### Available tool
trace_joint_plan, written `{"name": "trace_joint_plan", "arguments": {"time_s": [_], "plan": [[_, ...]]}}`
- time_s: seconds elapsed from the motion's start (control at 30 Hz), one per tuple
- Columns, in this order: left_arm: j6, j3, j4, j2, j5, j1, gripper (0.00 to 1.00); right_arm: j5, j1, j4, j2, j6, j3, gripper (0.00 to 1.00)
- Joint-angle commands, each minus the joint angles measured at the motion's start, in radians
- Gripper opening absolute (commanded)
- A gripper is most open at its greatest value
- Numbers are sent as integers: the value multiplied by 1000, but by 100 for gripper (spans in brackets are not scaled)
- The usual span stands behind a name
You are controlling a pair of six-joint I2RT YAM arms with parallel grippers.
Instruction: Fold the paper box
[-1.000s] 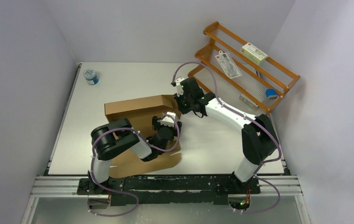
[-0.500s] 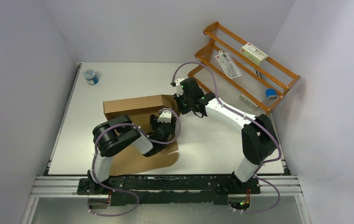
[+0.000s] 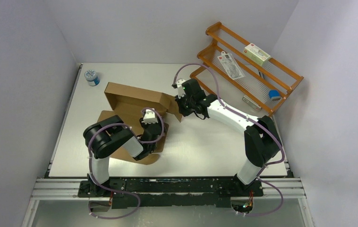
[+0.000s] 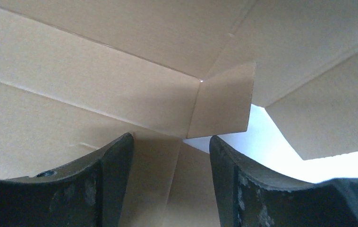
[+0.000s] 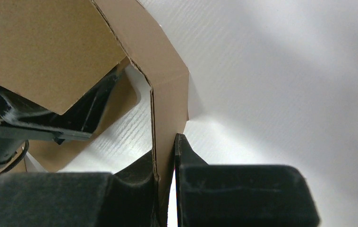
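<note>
The brown paper box [image 3: 132, 97] lies partly folded at the table's middle left, its far wall raised and a panel flat under my left arm. My left gripper [image 3: 151, 118] is open above the box's floor; in the left wrist view [image 4: 171, 151] cardboard lies between the fingers [image 4: 113, 179] with a small upright side flap [image 4: 222, 101] just ahead. My right gripper [image 3: 181, 106] is shut on the box's right end flap; in the right wrist view [image 5: 166, 156] the flap [image 5: 170, 99] is pinched between the two fingers.
A small blue-and-white tub [image 3: 92, 76] stands at the far left corner. An orange wooden rack [image 3: 248, 66] with packets and a small white carton [image 3: 256, 53] leans at the far right. The white table [image 3: 215, 142] shows beside the box.
My left gripper has moved left and farther from the bases across the box. The box has slid and turned toward the far left, its far wall tipping open. The right gripper kept hold of the flap.
</note>
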State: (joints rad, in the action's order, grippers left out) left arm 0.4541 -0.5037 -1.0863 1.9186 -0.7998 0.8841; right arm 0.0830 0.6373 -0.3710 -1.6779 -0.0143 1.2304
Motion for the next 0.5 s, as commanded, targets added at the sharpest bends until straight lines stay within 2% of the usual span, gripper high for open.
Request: {"name": "trace_joint_plan", "arguments": {"time_s": [0.0, 0.23, 0.47], "plan": [[83, 29, -103, -37, 91, -49, 66, 12, 2, -26, 10, 6, -8, 9], [86, 9, -54, -39, 179, -109, 70, 34, 2, -22, 12, 6, -7, 9], [139, 29, -40, -11, 263, -148, 61, 96, 2, -7, 35, -8, -1, 9]]}}
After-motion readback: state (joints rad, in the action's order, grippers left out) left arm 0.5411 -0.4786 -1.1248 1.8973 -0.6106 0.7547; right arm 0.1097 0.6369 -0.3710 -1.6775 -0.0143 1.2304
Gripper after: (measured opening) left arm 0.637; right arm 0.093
